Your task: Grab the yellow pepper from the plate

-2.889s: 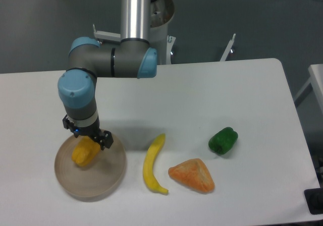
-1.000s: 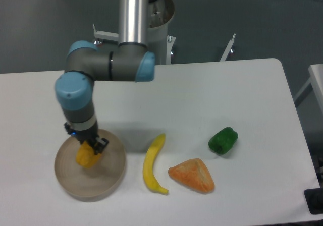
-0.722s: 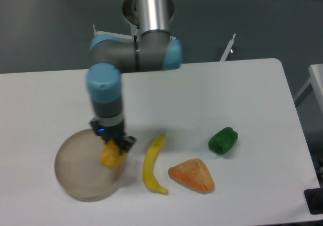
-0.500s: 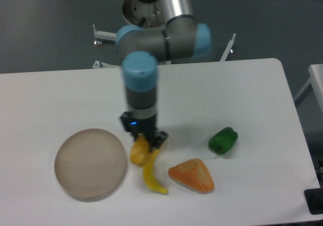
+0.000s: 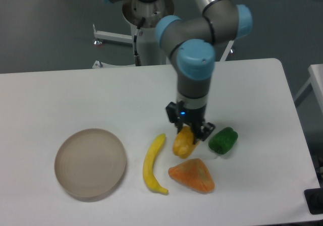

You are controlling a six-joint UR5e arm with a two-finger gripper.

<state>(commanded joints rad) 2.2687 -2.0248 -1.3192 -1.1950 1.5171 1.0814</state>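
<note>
The yellow pepper (image 5: 182, 143) hangs in my gripper (image 5: 189, 130), held above the white table between the banana and the green pepper. The gripper is shut on the pepper's upper part. The tan plate (image 5: 90, 163) sits at the left front of the table with nothing on it, far to the left of the gripper.
A long curved yellow banana (image 5: 152, 164) lies just left of the held pepper. An orange triangular lump (image 5: 193, 176) lies right below it. A green pepper (image 5: 223, 140) lies just to the right. The table's front edge runs close in front of the lump.
The gripper lifted the yellow pepper off the plate and carried it to the right, past the banana. The plate now holds nothing.
</note>
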